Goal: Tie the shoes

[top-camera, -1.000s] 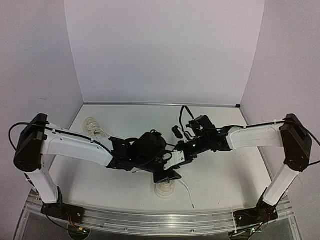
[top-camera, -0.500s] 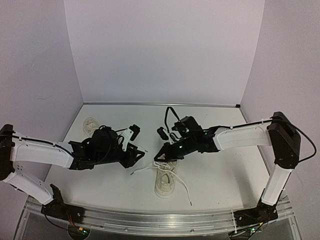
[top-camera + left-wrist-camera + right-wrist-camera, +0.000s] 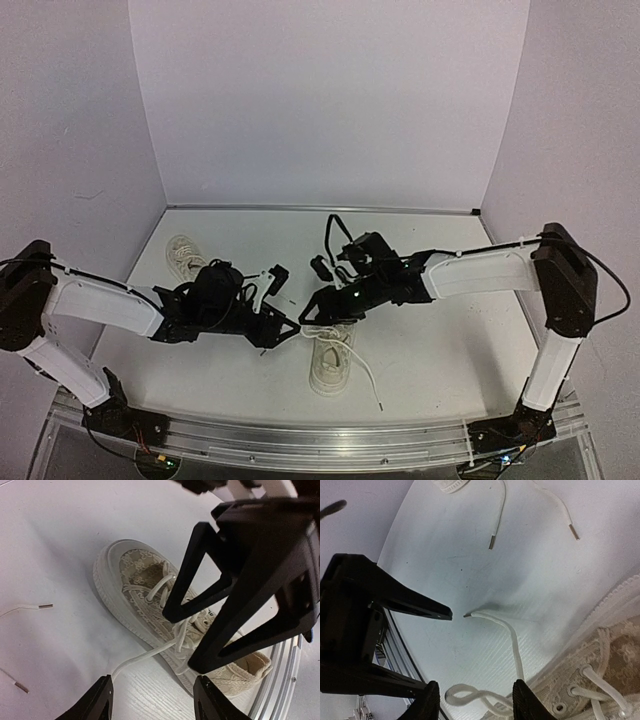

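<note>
The left gripper [image 3: 290, 333] hovers low over the table [image 3: 440, 340] left of centre, its two fingers set well apart with nothing between them. Behind its arm, near the far-left corner, lies one shoe [image 3: 184, 250], upright on its sole. Its loose laces [image 3: 492, 542] spill onto the table beside it, both tips lying flat and apart from each other.

The left gripper's fingers point right, toward the other shoe [image 3: 330, 368], which stands at the middle of the table near the front edge. Its heel faces the front rail and its toe faces the back wall. This shoe is untied. One free lace end [image 3: 510, 635] runs out from its eyelets across the table, and its tip lies just beside the left gripper's upper fingertip without being held.

The right gripper [image 3: 310, 312] reaches in from the right and hangs over the toe end of that shoe, tip to tip with the left gripper but not touching it. Its fingers stand moderately apart. A slack loop [image 3: 470, 696] of lace lies between them, unpinched.

Further right, the long lace [image 3: 368, 380] trails off the shoe toward the front edge.
</note>
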`<action>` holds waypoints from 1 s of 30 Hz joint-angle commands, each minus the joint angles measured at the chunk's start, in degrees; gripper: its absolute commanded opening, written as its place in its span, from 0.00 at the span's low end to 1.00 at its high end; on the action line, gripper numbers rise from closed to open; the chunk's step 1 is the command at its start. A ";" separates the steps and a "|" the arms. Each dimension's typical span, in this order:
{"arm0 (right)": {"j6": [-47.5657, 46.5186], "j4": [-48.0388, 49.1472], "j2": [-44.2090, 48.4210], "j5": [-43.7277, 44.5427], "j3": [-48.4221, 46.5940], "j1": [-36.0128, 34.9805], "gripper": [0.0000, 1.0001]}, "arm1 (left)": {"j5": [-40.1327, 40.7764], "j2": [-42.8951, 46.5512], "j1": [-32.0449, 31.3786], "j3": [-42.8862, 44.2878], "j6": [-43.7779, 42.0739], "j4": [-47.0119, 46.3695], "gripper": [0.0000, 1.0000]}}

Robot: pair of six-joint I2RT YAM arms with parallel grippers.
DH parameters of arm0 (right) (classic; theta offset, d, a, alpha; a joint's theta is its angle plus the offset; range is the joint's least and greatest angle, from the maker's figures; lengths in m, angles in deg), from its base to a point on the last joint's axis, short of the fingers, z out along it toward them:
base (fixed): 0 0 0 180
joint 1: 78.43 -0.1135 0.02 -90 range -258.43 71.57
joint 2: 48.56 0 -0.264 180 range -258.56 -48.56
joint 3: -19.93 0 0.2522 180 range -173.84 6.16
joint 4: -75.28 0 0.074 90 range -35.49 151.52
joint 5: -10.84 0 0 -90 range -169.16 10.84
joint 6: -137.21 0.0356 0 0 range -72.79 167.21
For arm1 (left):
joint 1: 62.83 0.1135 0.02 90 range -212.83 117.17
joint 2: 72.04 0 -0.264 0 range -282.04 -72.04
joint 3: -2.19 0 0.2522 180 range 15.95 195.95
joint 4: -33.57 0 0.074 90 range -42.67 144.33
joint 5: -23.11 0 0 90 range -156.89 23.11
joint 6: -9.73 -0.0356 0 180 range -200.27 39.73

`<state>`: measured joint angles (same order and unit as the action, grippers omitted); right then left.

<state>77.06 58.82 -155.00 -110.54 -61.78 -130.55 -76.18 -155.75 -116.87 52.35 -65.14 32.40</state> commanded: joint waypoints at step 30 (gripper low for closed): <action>-13.47 -13.62 1.14 4.33 -2.50 3.42 0.25 | -4.52 -7.55 0.96 6.46 2.61 -3.08 0.09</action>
<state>65.29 46.32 -152.69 -107.07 -61.87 -126.94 -81.42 -162.89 -116.24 56.77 -62.86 29.42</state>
